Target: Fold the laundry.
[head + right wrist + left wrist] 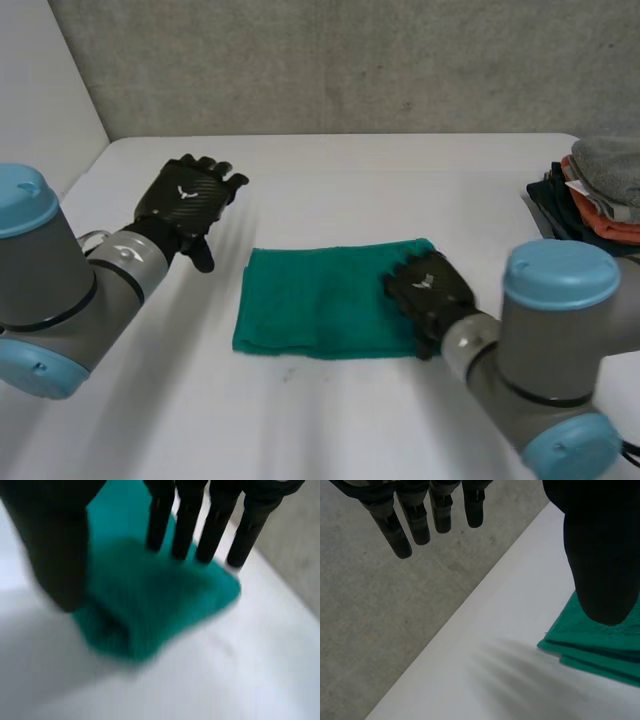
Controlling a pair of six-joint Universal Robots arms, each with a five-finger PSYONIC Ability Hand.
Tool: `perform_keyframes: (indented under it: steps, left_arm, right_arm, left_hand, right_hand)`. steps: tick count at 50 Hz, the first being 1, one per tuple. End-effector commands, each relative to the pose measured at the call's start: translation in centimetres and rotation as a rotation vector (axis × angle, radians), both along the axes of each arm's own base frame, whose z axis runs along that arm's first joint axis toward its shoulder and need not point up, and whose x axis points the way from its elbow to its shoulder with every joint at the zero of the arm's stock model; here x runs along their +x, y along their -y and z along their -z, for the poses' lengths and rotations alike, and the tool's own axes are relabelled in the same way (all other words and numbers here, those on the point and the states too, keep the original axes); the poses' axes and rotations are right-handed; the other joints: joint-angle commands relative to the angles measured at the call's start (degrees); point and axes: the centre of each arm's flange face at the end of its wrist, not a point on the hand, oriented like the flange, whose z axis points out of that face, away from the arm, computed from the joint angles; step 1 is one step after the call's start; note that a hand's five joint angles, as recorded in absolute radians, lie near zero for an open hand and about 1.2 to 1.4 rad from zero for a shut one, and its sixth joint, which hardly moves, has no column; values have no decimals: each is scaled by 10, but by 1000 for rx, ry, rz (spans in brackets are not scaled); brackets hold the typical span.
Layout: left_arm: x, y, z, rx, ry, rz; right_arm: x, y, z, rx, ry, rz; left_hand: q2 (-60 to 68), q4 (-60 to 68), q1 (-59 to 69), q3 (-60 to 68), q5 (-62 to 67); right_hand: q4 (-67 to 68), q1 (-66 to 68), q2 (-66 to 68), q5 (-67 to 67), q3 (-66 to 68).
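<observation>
Cloth (320, 300): green, folded to a wide rectangle, flat at centre frame on the table (400, 180).

Right hand (430, 290): moves fast just above the cloth's right end, at lower right of centre. In its wrist view the fingers (185, 525) are straight, spread over the green, with the thumb set apart. It grips nothing.

Left hand (188, 200): raised at upper left, well apart from the cloth. It is spread flat and holds nothing. Its wrist view shows the cloth's corner beyond the thumb (600, 555), with stacked layers showing at that edge.

Risks, as I judge them:
- Nothing pins the cloth's left end. If the right hand pulls or sweeps, the whole cloth would likely slide instead of folding.
- A flat push from the right end could bunch the top layer and skew the edges.
- A pinch taking only the top layer would open the fold.
- The pile (595, 195) of clothes at the right edge sits near the right arm. A wide outward swing could knock it.

Room: bare table lies all round the cloth, widest behind it and at lower left. The table's left edge is near the left hand, and the far edge meets the wall (350, 60). The right side is the tight one.
</observation>
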Motion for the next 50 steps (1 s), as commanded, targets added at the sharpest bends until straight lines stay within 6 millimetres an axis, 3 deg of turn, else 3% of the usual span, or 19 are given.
perform_keyframes:
  steps: [1,4,5,9,10,14,16,17,19,20,24,26,27,30,35,42,46,50]
  left_arm:
    - [-4,-6,4,13,5,15]
    - [-3,-5,4,12,5,11]
    - [-4,-6,3,9,6,11]
    - [-3,-7,-2,-4,2,6]
    - [-2,-7,-3,-7,1,5]
    - [1,-8,-11,-20,-9,-5]
    - [3,-7,-11,-10,-27,-15]
    - [4,-7,-11,-2,-38,-20]
    - [7,-4,-12,20,-79,-52]
    - [9,-3,-12,29,-95,-68]
    - [8,-2,-16,57,-167,-102]
    - [6,-3,-18,59,-185,-101]
    - [2,-6,-21,62,-200,-90]
    - [-12,-17,-26,81,-229,-50]
    - [-48,-44,-33,147,-305,29]
    - [-85,-46,10,284,-259,-3]
    - [-87,-39,41,376,-170,-84]
    - [-74,-32,72,468,-78,-173]
  right_arm:
    - [-51,55,11,-82,-48,227]
    - [-38,61,-8,-261,-71,182]
    - [-17,50,-25,-349,-57,104]
    - [45,6,-53,-466,38,-145]
    - [65,-11,-49,-460,60,-245]
    - [102,-57,-14,-374,69,-500]
    - [108,-68,-1,-334,64,-560]
    - [110,-70,4,-318,60,-575]
    - [110,-68,10,-273,43,-555]
    - [109,-67,9,-263,41,-537]
    - [98,-51,1,-155,134,-358]
    - [90,-36,-17,-135,207,-285]
    - [77,-18,-38,-118,293,-212]
    - [52,5,-68,-51,405,-112]
    - [47,12,-75,96,423,-111]
    - [56,34,-39,331,348,-41]
    - [58,45,-20,430,329,9]
    - [59,51,-2,473,286,42]
  left_hand:
    - [-15,-15,-9,-19,-25]
    - [-15,-15,-9,-19,-25]
    - [-15,-15,-9,-19,-25]
    - [-15,-15,-9,-19,-25]
    - [-15,-15,-9,-19,-25]
    - [-15,-15,-9,-19,-25]
    - [-6,-6,0,-10,-16]
    - [-6,-6,0,-10,-16]
    - [-6,-6,0,-10,-16]
    - [-6,-6,0,-10,-16]
    - [-8,-8,-2,-12,-18]
    - [-8,-8,-2,-12,-18]
    - [-8,-8,-2,-12,-18]
    - [-8,-8,-2,-12,-18]
    - [-10,-9,-4,-13,-19]
    - [-15,-15,-9,-19,-25]
    - [-15,-15,-9,-19,-25]
    - [-15,-15,-9,-19,-25]
  right_hand:
    - [562,553,556,555,561]
    - [562,553,556,555,561]
    - [562,553,556,555,561]
    - [562,553,556,555,561]
    - [562,553,556,555,561]
    - [562,553,556,555,561]
    - [562,553,556,555,561]
    - [562,553,556,555,561]
    - [-86,-94,-91,-93,-87]
    - [-138,-147,-144,-145,-139]
    - [-138,-147,-144,-145,-139]
    - [-138,-147,-144,-145,-139]
    - [-138,-147,-144,-145,-139]
    - [-138,-147,-144,-145,-139]
    - [-138,-147,-144,-145,-139]
    - [-138,-147,-144,-145,-139]
    - [-138,-147,-144,-145,-139]
    - [-138,-147,-144,-145,-139]
